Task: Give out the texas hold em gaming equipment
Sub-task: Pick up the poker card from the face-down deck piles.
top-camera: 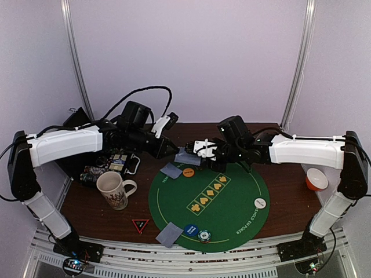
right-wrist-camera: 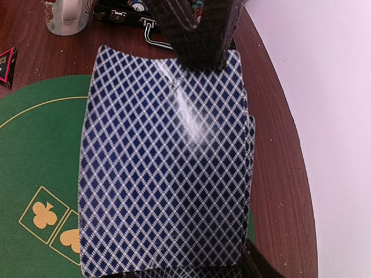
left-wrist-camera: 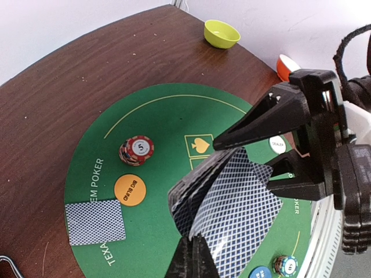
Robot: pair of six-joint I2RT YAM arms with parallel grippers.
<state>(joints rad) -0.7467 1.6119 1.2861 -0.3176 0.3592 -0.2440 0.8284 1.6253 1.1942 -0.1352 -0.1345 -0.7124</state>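
Peeling one light, slippery, bendy card (right-wrist-camera: 162,174) off the deck (left-wrist-camera: 184,194) at the mat's (top-camera: 232,231) eleven o'clock suits an edge pinch: left jaws clenched on it, right jaws grasping the deck.

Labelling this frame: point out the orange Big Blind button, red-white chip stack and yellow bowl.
orange Big Blind button (left-wrist-camera: 130,189), left wrist view, centre of its face.
red-white chip stack (left-wrist-camera: 137,149), left wrist view, top chip's centre.
yellow bowl (left-wrist-camera: 222,40), left wrist view, near outer wall.
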